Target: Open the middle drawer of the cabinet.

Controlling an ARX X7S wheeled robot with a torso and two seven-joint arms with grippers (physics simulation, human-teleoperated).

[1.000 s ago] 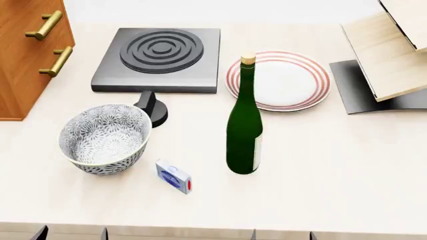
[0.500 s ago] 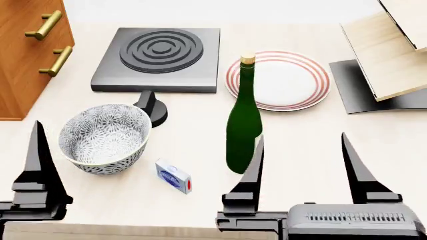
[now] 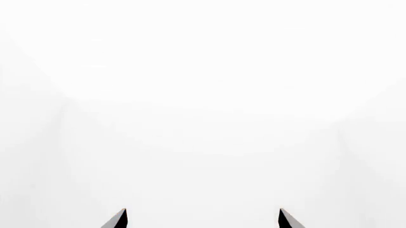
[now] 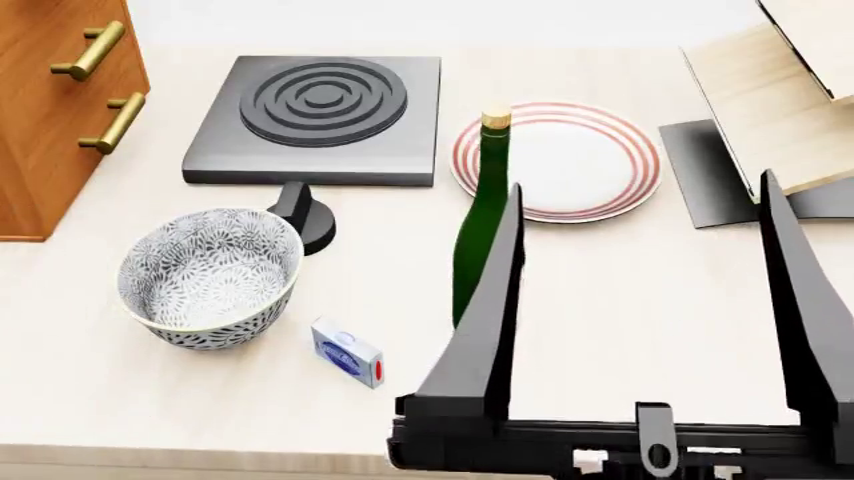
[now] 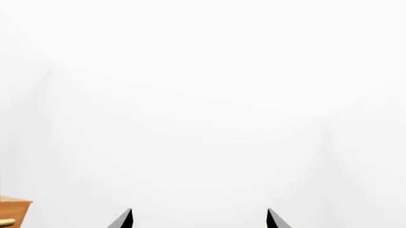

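The orange-brown cabinet [image 4: 47, 150] stands at the counter's far left, its top cut off by the frame. Two brass bar handles show on its front, one [image 4: 90, 50] above the other [image 4: 114, 122]. Which front is the middle drawer I cannot tell. My right gripper [image 4: 642, 182] fills the lower right of the head view, open and empty, far from the cabinet. In the right wrist view its gripper [image 5: 199, 210] faces white space, with a cabinet corner [image 5: 14, 213] at the edge. My left gripper [image 3: 203, 210] is open, faces blank white, and is out of the head view.
Between my right gripper and the cabinet stand a green bottle [image 4: 478, 240], a patterned bowl [image 4: 207, 275], a small blue box [image 4: 347, 352] and a black hob [image 4: 320, 120] with its knob [image 4: 304, 215]. A red-rimmed plate [image 4: 574, 150] and a pale wooden box [image 4: 781, 100] lie at the back right.
My right gripper has risen and looms larger in the head view, now covering the bottle's lower part. My left gripper has dropped out of the head view.
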